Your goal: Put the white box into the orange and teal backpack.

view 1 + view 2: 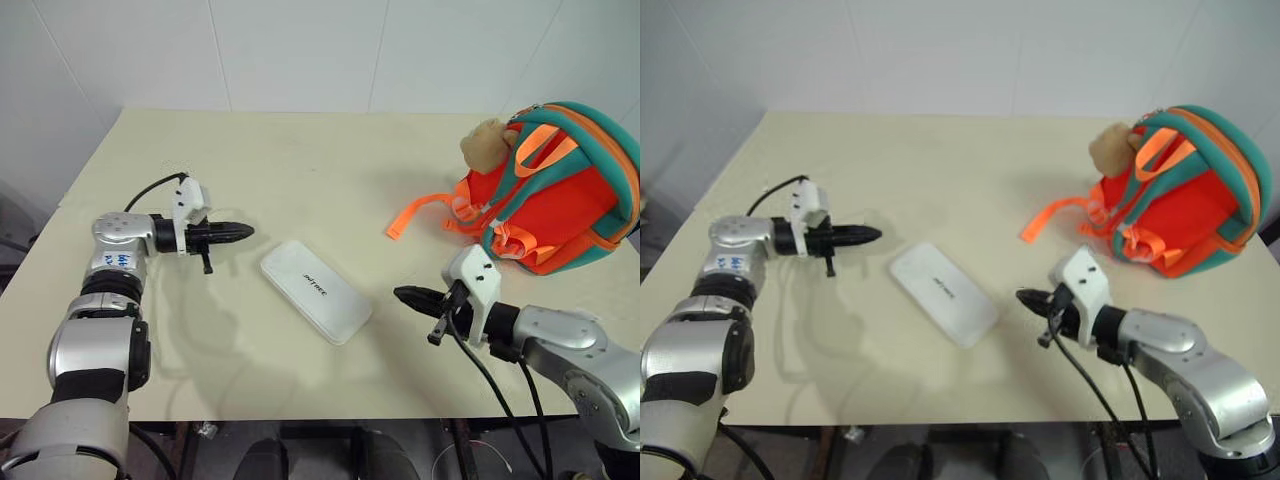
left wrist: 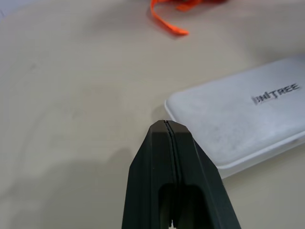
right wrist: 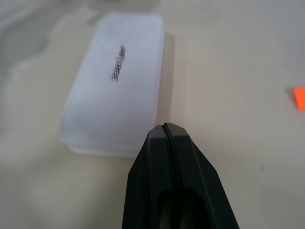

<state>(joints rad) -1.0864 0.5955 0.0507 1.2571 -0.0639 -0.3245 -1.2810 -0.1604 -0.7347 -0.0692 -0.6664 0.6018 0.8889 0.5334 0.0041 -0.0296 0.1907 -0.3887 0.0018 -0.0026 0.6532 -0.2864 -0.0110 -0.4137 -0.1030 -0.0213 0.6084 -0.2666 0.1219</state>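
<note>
The white box (image 1: 315, 290) lies flat on the cream table (image 1: 320, 180), near the middle, with small dark lettering on its lid. The orange and teal backpack (image 1: 560, 200) stands at the far right of the table, a tan plush toy (image 1: 487, 143) at its top and an orange strap (image 1: 420, 214) trailing toward the middle. My left gripper (image 1: 247, 232) is shut and empty, its tip just off the box's left end (image 2: 200, 114). To the right of the box (image 3: 116, 86) my right gripper (image 1: 399, 294) is shut too, pointing at it with a small gap between.
A white wall runs behind the table. Bare tabletop stretches between the box and the backpack and across the far half. The table's front edge lies just below both arms.
</note>
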